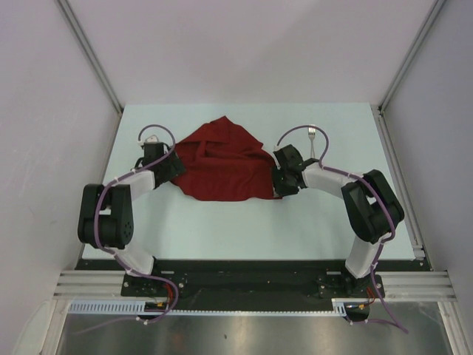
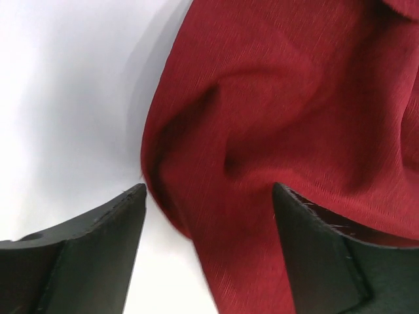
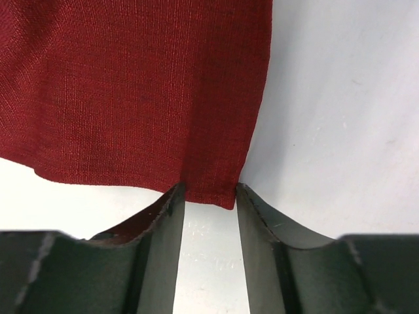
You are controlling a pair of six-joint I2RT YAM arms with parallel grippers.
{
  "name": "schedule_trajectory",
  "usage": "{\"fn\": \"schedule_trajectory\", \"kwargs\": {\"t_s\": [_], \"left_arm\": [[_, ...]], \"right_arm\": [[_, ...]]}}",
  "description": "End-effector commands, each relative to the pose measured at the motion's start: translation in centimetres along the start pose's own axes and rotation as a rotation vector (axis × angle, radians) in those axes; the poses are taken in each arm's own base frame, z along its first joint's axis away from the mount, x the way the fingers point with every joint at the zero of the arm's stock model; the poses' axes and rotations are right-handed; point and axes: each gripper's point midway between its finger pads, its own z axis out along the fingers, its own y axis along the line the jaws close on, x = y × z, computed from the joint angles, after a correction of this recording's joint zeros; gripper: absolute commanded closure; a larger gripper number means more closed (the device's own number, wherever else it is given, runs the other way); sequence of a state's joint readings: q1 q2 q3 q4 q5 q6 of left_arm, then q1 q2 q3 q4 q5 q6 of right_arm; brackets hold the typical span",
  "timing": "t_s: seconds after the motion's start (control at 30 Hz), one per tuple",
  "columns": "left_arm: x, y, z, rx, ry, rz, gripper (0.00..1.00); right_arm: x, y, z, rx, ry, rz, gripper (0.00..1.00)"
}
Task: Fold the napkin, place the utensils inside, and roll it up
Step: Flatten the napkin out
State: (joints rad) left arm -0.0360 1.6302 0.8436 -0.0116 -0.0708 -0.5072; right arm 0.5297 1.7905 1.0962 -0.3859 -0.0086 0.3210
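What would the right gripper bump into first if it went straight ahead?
Most likely the napkin: its corner lies right at the tips of the right gripper, whose jaws stand apart.

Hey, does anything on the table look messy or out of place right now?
Yes. The napkin is rumpled rather than flat, with bunched folds on its left and far sides. The fork lies apart from it, at the far right.
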Motion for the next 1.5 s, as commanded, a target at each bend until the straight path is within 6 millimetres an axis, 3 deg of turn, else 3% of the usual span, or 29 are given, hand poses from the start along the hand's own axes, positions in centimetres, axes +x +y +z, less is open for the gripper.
{"fn": "schedule_trajectory", "kwargs": {"t_s": [0.0, 0.3, 0.37, 0.43, 0.53, 0.6, 0.67, 0.7, 0.77, 0.8, 0.87, 0.9, 0.97, 1.0, 1.1, 1.2, 1.23, 1.3, 1.33, 1.37, 1.43, 1.47], "left_arm": [[-2.9, -1.5, 1.1, 0.042, -0.056, -0.013, 0.21], [-2.7, -2.6, 2.7, 0.082, 0.005, -0.011, 0.46], [-2.3, -2.7, 2.9, 0.091, 0.021, -0.011, 0.57], [-2.0, -2.6, 3.0, 0.091, 0.029, -0.006, 0.74], [-2.7, -2.2, 1.8, 0.069, 0.004, 0.012, 0.89], [-4.3, -2.4, 0.0, 0.06, -0.043, 0.028, 0.9], [-5.6, -2.3, -1.5, 0.029, -0.087, 0.05, 0.9], [-6.7, -3.1, -3.4, 0.035, -0.117, 0.067, 0.9], [-6.9, -3.1, -5.2, -0.014, -0.128, 0.116, 0.88], [-8.1, -3.8, -6.8, -0.011, -0.165, 0.133, 0.88], [-8.2, -3.1, -8.3, -0.081, -0.176, 0.182, 0.87], [-8.5, -3.7, -8.9, -0.083, -0.186, 0.203, 0.86], [-7.7, -2.9, -9.2, -0.127, -0.138, 0.25, 0.82], [-8.5, -2.6, -9.4, -0.17, -0.144, 0.258, 0.82], [-8.4, -1.4, -8.3, -0.271, -0.115, 0.307, 0.74], [-8.2, -1.7, -7.5, -0.258, -0.118, 0.299, 0.43], [-8.9, -2.1, -7.9, -0.24, -0.153, 0.28, 0.38], [-8.0, -1.5, -8.0, -0.236, -0.164, 0.259, 0.31], [-8.8, -1.9, -8.9, -0.208, -0.222, 0.233, 0.29], [-7.3, -0.8, -8.8, -0.217, -0.212, 0.225, 0.29], [-7.0, -0.4, -9.2, -0.176, -0.246, 0.153, 0.28], [-5.5, 0.4, -9.7, -0.161, -0.245, 0.13, 0.29]], "right_arm": [[0.3, 0.3, -0.8, 0.004, 0.013, -0.006, 0.56], [0.8, 0.5, -0.1, 0.014, 0.044, -0.014, 0.56], [1.1, 0.3, 0.0, 0.021, 0.056, -0.011, 0.63], [1.4, 0.3, 0.1, 0.023, 0.065, -0.017, 0.78], [1.2, 0.1, -0.2, 0.042, 0.049, -0.032, 0.98], [1.0, 0.2, -0.4, 0.039, 0.042, -0.042, 1.0], [0.4, 0.1, -0.8, 0.049, 0.028, -0.046, 1.0], [0.3, 0.1, -0.9, 0.053, 0.025, -0.055, 1.0], [-0.1, -0.4, -1.4, 0.078, 0.008, -0.06, 1.0], [-0.2, -0.6, -1.6, 0.088, 0.004, -0.062, 1.0], [-0.2, -1.2, -1.8, 0.118, -0.003, -0.068, 1.0], [-0.3, -1.3, -2.1, 0.123, -0.011, -0.069, 1.0], [-0.2, -2.1, -2.2, 0.149, -0.009, -0.062, 1.0], [-0.1, -2.3, -2.2, 0.157, -0.007, -0.06, 1.0], [0.1, -3.6, -2.3, 0.193, -0.006, -0.048, 1.0], [-0.1, -4.1, -2.7, 0.202, -0.012, -0.038, 1.0], [-0.2, -4.1, -2.8, 0.201, -0.015, -0.036, 1.0], [-0.4, -4.0, -2.9, 0.199, -0.02, -0.031, 1.0], [-0.4, -4.0, -2.8, 0.199, -0.019, -0.033, 1.0], [-0.4, -4.1, -2.8, 0.201, -0.017, -0.031, 1.0], [-0.6, -4.3, -2.7, 0.202, -0.016, -0.029, 1.0], [-0.7, -4.4, -2.6, 0.202, -0.017, -0.03, 1.0]]}}
